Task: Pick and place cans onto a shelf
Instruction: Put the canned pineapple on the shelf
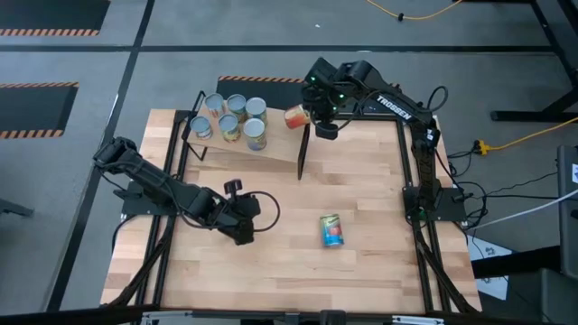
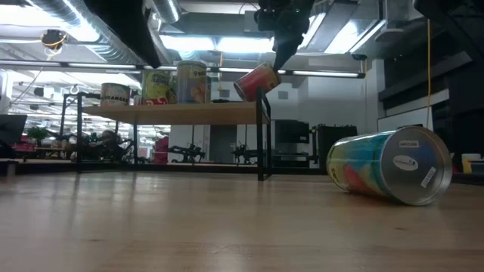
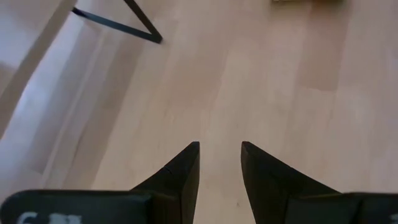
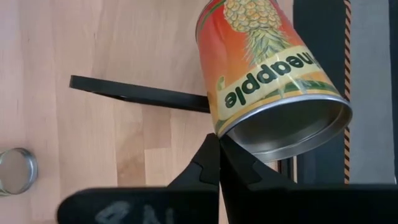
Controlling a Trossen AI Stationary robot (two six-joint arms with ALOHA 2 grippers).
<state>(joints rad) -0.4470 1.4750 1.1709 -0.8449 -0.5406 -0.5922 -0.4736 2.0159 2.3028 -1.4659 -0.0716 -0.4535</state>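
Observation:
The shelf [image 1: 271, 155] is a tilted plywood board in a black frame at the table's far left, with several cans [image 1: 237, 117] standing on it; it also shows in the low view [image 2: 174, 113]. My right gripper [image 1: 318, 119] is shut on a red-orange pineapple can [image 1: 296, 117], held in the air by the shelf's right end, above the black upright divider [image 1: 304, 149]. A colourful can [image 1: 332, 230] lies on its side on the table. My left gripper [image 1: 244, 224] is open and empty, well above the table's left-middle part. My right gripper pinches the pineapple can's end rim [image 4: 231, 133] between its two fingertips [image 4: 208, 155]. The fingers come down from above [image 2: 283, 45]. The can [image 2: 257, 81] hangs tilted below them, lifted clear, just above the shelf board's level.
The lying can [image 2: 389, 166] is near the table's middle, toward the near edge. The black frame bar [image 4: 137, 93] and a can top [image 4: 15, 171] lie below my right gripper. Bare wood [image 3: 261, 81] lies ahead of my left gripper.

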